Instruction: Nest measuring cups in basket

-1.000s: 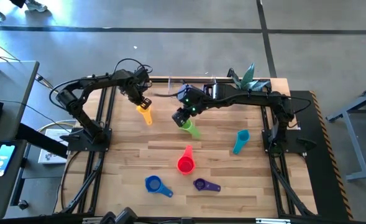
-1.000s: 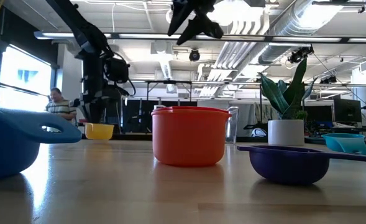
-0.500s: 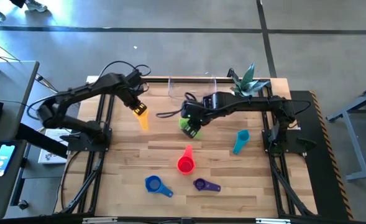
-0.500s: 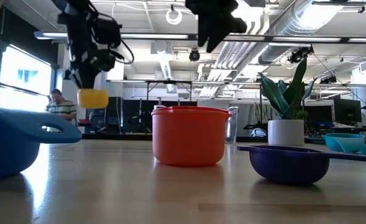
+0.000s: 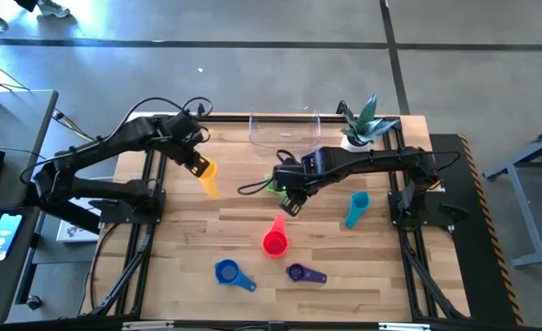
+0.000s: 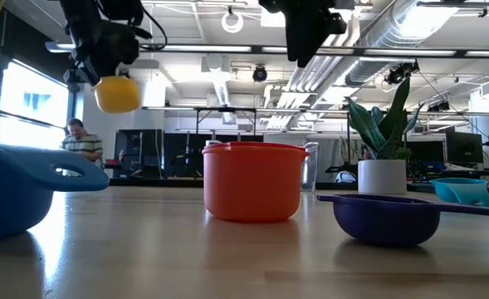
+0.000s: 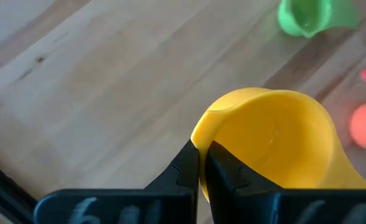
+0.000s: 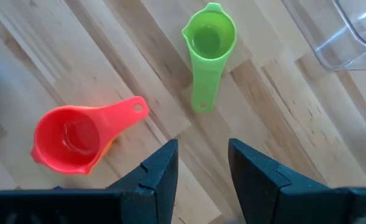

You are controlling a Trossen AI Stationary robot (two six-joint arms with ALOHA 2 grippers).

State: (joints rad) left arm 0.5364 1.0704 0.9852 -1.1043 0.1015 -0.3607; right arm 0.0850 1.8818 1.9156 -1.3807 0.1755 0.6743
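The yellow cup [image 5: 207, 176] was a small glossy scoop, its rim pinched by the left gripper [image 7: 201, 169], whose fingers [image 7: 184, 167] were closed tight on the thin wall; in the low view it hung well above the desk [image 5: 344, 267]. The green cup [image 8: 208, 41] lay open side up on the wood with its handle pointing toward the red cup [image 8: 71, 138], the two apart. The right gripper [image 8: 201, 163] hovered over the boards between them, its fingers [image 8: 160, 165] about half spread and holding nothing. The basket [image 5: 284, 131], clear and low-walled, sat at the desk's far edge, beside a white pot with a green plant [image 5: 360, 121]. The light blue cup [image 5: 356, 207] lay near the right side, and the blue cup [image 5: 229, 272] and the purple cup [image 5: 302, 273] near the front edge, well apart from each other. Bare wood lay open around the red cup and in front of the basket.
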